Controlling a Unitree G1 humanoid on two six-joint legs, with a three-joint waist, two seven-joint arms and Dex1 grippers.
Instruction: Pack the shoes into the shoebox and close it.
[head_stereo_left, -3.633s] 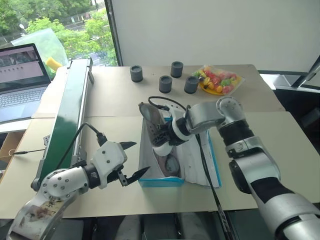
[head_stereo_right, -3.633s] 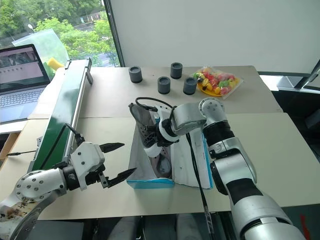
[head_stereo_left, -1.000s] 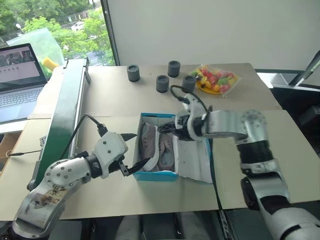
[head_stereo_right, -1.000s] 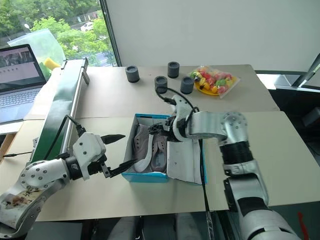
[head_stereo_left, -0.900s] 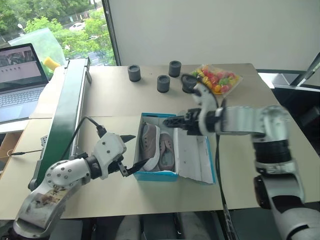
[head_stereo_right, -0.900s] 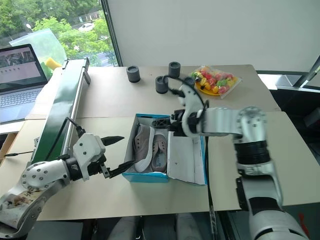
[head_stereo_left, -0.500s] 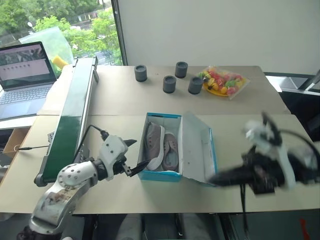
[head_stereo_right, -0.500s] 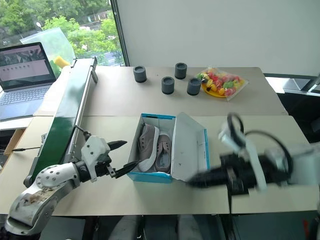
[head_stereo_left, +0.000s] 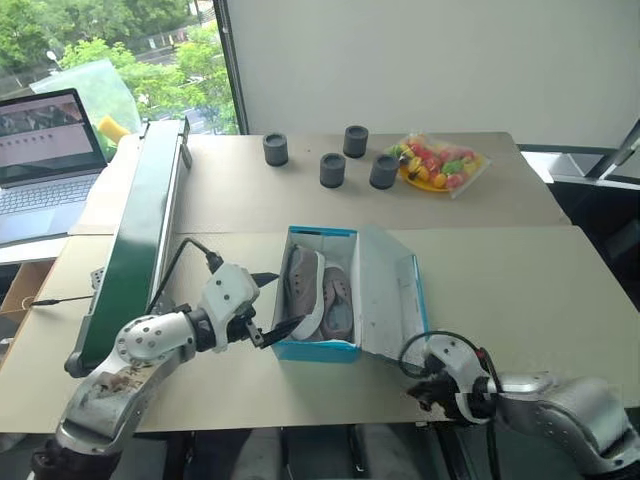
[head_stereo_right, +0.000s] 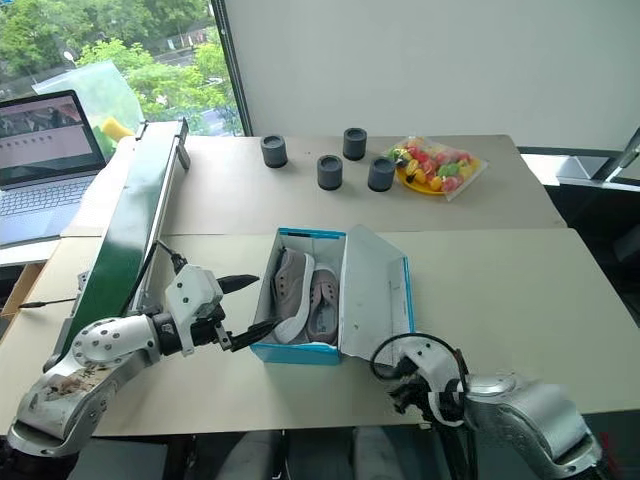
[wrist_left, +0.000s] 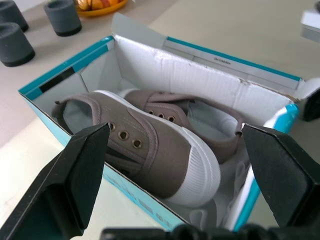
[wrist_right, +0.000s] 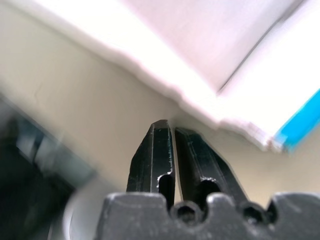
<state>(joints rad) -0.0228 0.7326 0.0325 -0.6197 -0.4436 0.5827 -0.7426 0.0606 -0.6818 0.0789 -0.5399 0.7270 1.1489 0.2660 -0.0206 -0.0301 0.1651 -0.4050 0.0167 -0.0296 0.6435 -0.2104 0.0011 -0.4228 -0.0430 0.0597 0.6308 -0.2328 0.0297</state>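
Observation:
The turquoise shoebox (head_stereo_left: 318, 348) stands open on the table, its white-lined lid (head_stereo_left: 393, 290) folded out to the right. Both grey shoes lie inside: one on its side (head_stereo_left: 304, 288) along the left wall, the other (head_stereo_left: 338, 300) beside it. My left gripper (head_stereo_left: 272, 304) is open at the box's near left corner, with its fingertips (wrist_left: 85, 165) spread either side of the shoes in the left wrist view. My right gripper (wrist_right: 170, 131) is shut on nothing, low at the table's front edge (head_stereo_left: 420, 388), its tips just short of the lid's near white edge.
A long green conveyor (head_stereo_left: 140, 230) runs along the left, with a laptop (head_stereo_left: 45, 150) beyond it. Several dark cylinders (head_stereo_left: 332, 168) and a plate of colourful sweets (head_stereo_left: 435, 162) stand at the back. Bare tabletop (head_stereo_left: 510, 290) lies right of the lid.
My right arm put its shoe in the box, let go, then swung down and back to the table's front edge, and its gripper shut. The left gripper stayed by the box.

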